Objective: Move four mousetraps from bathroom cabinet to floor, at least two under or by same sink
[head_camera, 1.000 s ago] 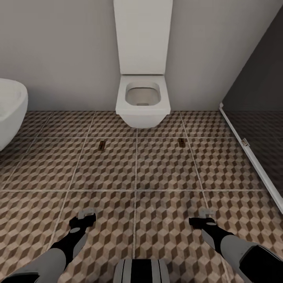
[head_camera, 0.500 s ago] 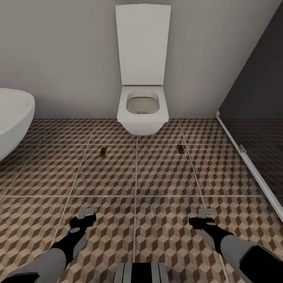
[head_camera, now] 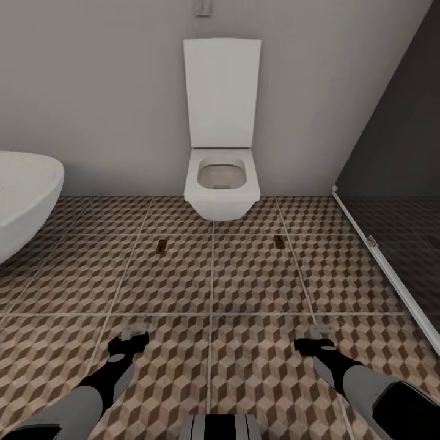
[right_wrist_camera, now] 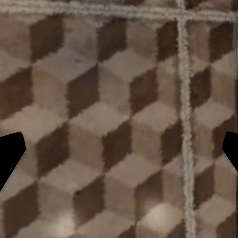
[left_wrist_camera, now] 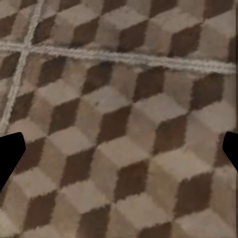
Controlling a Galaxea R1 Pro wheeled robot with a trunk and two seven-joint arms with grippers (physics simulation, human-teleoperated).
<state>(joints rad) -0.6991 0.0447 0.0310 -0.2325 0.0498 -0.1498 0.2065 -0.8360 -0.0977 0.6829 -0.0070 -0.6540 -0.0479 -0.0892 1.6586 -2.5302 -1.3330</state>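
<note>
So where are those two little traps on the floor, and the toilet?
left mousetrap [head_camera: 162,247]: head view, middle of its brown base.
right mousetrap [head_camera: 279,242]: head view, middle of its base.
toilet [head_camera: 221,198]: head view, front of the white bowl.

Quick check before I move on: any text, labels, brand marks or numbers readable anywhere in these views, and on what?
None readable.
Toilet: plain white, no brand mark.
Small plate on the wall above it: too small to tell.
Two mousetraps on the bathroom floor: too small to show any print.
Sink: unmarked.
</note>
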